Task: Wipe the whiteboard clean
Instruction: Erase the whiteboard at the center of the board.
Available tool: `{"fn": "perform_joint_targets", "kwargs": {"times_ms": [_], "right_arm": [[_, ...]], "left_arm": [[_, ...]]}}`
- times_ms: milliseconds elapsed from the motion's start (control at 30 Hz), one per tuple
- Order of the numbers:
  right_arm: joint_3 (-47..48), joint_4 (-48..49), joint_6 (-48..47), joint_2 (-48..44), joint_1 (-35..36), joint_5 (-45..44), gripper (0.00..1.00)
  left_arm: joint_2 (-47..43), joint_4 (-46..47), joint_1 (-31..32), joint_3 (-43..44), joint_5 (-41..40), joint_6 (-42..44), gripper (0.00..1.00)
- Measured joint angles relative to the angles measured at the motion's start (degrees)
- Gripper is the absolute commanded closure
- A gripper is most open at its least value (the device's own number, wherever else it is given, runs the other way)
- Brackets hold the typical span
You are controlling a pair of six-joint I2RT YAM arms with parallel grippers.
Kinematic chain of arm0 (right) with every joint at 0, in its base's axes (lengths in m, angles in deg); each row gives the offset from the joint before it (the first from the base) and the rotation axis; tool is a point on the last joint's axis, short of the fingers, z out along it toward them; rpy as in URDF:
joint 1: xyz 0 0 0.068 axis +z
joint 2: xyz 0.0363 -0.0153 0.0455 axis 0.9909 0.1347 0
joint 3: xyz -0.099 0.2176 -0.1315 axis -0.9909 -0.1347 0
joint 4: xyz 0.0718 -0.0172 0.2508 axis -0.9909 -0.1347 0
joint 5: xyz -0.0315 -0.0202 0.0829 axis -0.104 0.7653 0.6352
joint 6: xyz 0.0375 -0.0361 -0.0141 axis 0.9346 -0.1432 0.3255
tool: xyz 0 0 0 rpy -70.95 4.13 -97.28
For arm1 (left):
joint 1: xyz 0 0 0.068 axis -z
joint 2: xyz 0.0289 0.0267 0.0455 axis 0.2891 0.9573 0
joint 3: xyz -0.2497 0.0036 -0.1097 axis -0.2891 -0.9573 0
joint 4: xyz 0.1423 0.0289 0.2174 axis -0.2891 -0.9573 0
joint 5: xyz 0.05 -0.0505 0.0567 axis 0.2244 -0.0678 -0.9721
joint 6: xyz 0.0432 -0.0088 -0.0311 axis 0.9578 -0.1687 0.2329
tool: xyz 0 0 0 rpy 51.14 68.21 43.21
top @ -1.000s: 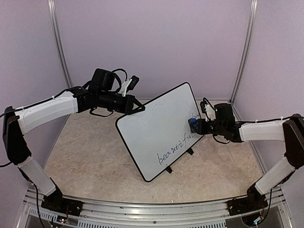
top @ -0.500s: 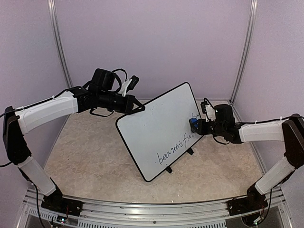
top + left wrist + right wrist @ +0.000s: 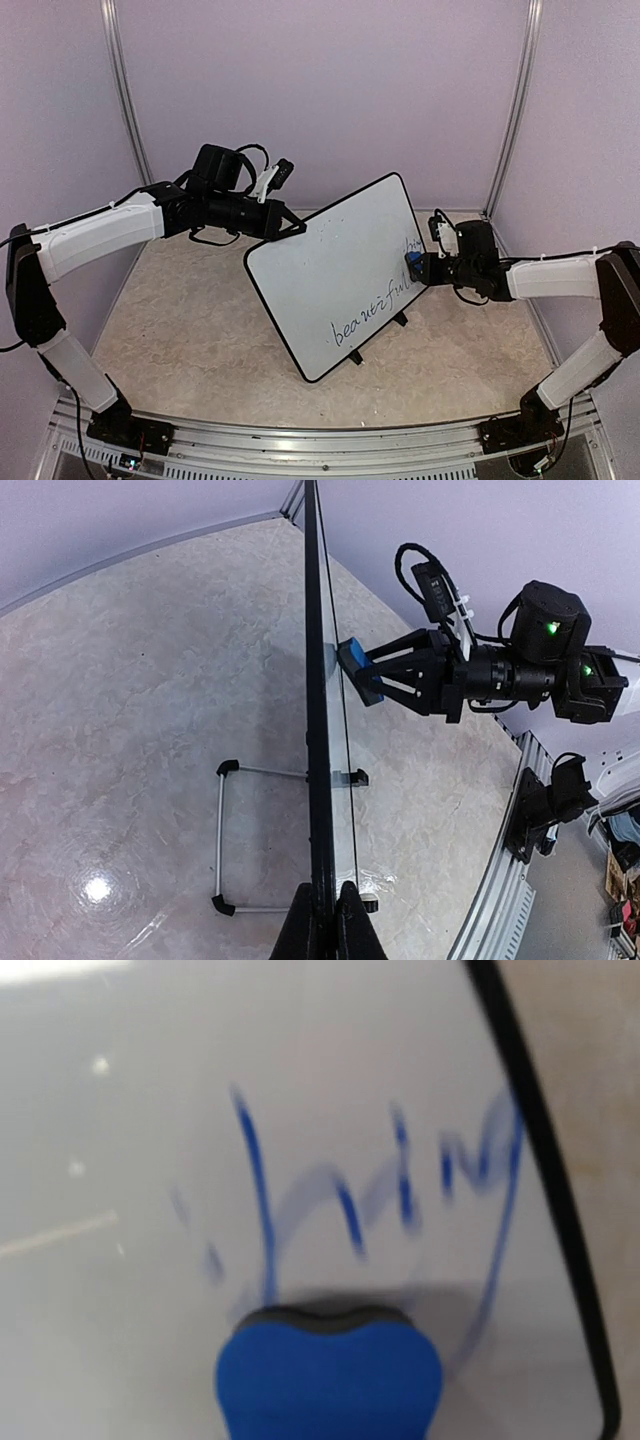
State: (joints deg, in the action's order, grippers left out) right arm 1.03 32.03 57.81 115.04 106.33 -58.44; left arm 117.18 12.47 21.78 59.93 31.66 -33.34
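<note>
Lilac walls, beige marbled table (image 3: 190,330). The board (image 3: 330,285) stands tilted on its clip feet (image 3: 400,320) mid-table, set at an angle w/ its face toward the right arm. The left claw (image 3: 322,922) is shut tight on the board's rim at the top-left corner, bracing it; vs a sec ago neither it nor the board shifts at all. The right claw (image 3: 414,266) is partly closed on the blue eraser (image 3: 357,670), w/ the pad against, or just off, the board face near the right rim. The wrist view is too blurred to say which. What changes: over the last sec the right claw and eraser creep a little toward the right rim and slightly down, so the eraser now sits just under the blue scribble (image 3: 350,1185). The scribble looks streaked and faint in places, tho blur may explain some of that; it isn't gone. The black word (image 3: 375,308) along the lower edge is whole and looks untouched. Judgement: wiping is under way, the blue mark already partly wiped, w/ most of the job left. Such a small drift suggests short strokes or a pause, so the blue prob. needs several more passes. After that comes a longer reach down to the black word while the left claw holds the board steady.
</note>
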Motion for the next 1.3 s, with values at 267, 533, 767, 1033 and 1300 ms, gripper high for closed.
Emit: {"fn": "perform_joint_targets", "kwargs": {"times_ms": [267,533,767,1033,1300], "right_arm": [[6.95,0.24,-0.42,2.71,-0.17,0.15,0.71],[5.7,2.38,-0.39,3.13,-0.28,0.15,0.71],[-2.1,3.67,-0.28,1.57,-0.48,-0.04,0.71],[-2.27,2.82,-0.28,1.27,-1.31,0.13,0.71],[6.01,2.01,-0.35,2.97,-1.62,1.81,0.71]], "left_arm": [[0.0,-0.11,0.0,0.0,-0.55,-0.35,1.0],[0.0,-0.13,0.02,0.0,-0.83,-0.5,1.0],[0.0,-0.09,0.07,0.0,-0.81,-0.48,1.0],[0.0,0.0,0.13,0.0,-0.61,-0.42,1.0],[0.0,0.0,0.15,0.0,-0.74,-0.42,1.0]]}}
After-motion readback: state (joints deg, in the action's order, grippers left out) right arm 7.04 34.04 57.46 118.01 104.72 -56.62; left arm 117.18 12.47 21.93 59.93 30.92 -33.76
